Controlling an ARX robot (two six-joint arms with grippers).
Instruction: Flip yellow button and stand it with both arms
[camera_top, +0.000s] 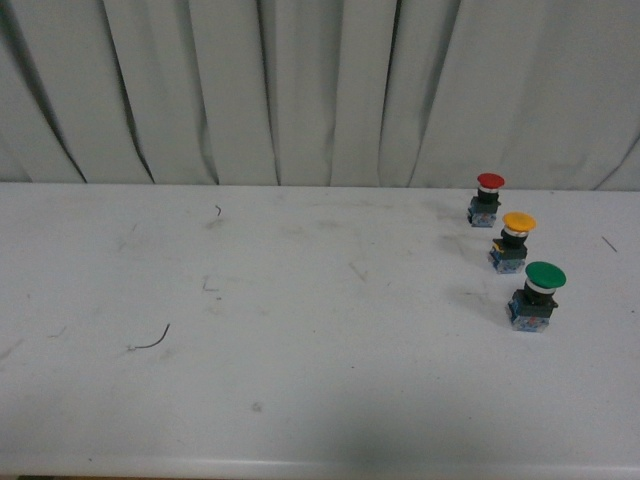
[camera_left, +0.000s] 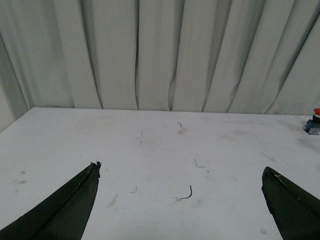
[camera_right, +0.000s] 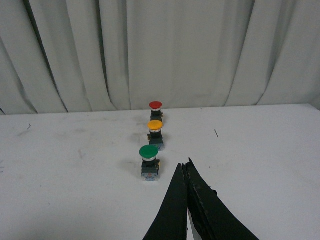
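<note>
The yellow button (camera_top: 517, 240) stands upright on its blue-grey block at the table's right side, cap on top, between a red-capped button and a green-capped one. It shows again in the right wrist view as the yellow button (camera_right: 155, 132). My right gripper (camera_right: 183, 166) is shut with nothing in it, held high and well short of the row. My left gripper (camera_left: 180, 170) is open over bare table far to the left, its fingers (camera_left: 75, 200) wide apart. Neither arm shows in the front view.
The red-capped button (camera_top: 487, 198) stands behind the yellow one and the larger green-capped button (camera_top: 537, 295) in front, all in a close row. A small curved black wire (camera_top: 152, 341) lies at the table's left. Pleated grey curtain (camera_top: 320, 90) backs the white table (camera_top: 300, 380).
</note>
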